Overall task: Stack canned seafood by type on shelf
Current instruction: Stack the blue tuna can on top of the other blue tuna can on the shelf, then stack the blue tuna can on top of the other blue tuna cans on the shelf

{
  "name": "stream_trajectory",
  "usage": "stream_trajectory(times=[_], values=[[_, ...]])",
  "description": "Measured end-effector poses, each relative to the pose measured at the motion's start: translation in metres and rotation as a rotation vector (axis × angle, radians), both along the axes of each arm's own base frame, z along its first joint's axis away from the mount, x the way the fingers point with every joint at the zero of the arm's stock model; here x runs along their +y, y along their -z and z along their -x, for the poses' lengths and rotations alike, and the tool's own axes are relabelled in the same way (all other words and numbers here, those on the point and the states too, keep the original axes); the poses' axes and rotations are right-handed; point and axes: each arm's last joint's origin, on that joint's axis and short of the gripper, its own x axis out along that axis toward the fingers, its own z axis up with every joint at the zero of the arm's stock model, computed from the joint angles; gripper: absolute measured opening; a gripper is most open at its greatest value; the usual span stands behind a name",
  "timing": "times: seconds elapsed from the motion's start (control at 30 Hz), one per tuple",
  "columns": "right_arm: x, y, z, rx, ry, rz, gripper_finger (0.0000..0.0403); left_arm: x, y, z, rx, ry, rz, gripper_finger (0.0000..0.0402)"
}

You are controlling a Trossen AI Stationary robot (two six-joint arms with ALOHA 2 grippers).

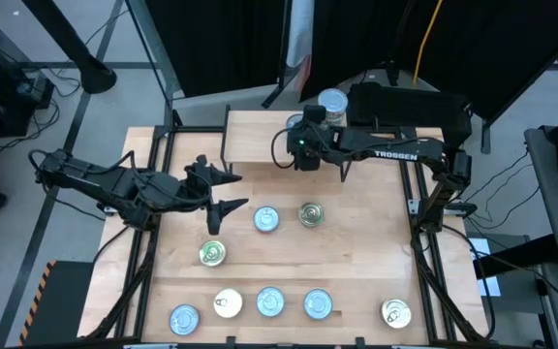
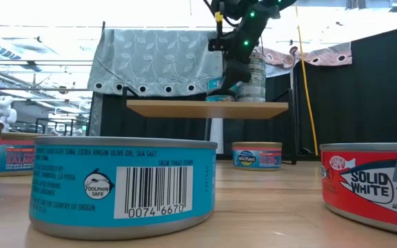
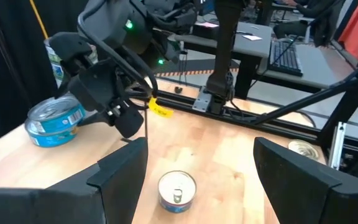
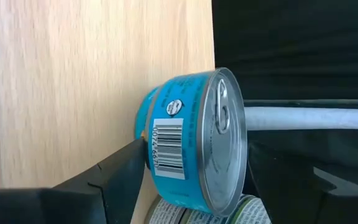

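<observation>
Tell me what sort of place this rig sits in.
Probably a robotics lab or workshop, not a shop: black curtains hang behind the table, cables trail on the floor, and a desk with a keyboard stands nearby.

The right gripper (image 1: 303, 145) sits over the shelf (image 1: 260, 136) beside a tin stack (image 1: 332, 105), while the left gripper (image 1: 223, 192), jaws apart, hovers near eight tins (image 1: 265, 220) scattered on the worktop (image 1: 356, 257).

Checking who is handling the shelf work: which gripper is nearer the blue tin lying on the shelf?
Right. The right gripper is open around the blue tin on the shelf; the left gripper hovers open over the table, well short of the shelf.
</observation>
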Motion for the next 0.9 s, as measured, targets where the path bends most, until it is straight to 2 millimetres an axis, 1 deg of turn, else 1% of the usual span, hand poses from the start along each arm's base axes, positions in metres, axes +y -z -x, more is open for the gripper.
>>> stream_trajectory(times=[0.23,0.37,0.57,0.9], values=[[0.001,0.001,0.000,-0.001,-0.023,-0.034,0.0272,0.000,0.001,0.000,0.004,0.008,0.014,0.0290],[0.000,-0.005,0.001,-0.015,-0.008,-0.061,0.0272,-0.001,0.001,0.000,0.005,0.021,0.021,0.0290],[-0.006,-0.013,0.002,-0.035,0.009,-0.049,0.0268,-0.002,0.003,-0.002,0.015,0.025,0.020,0.0290],[-0.007,-0.013,0.003,-0.026,0.035,-0.019,0.0258,-0.003,0.006,-0.007,0.029,0.025,0.016,0.0290]])
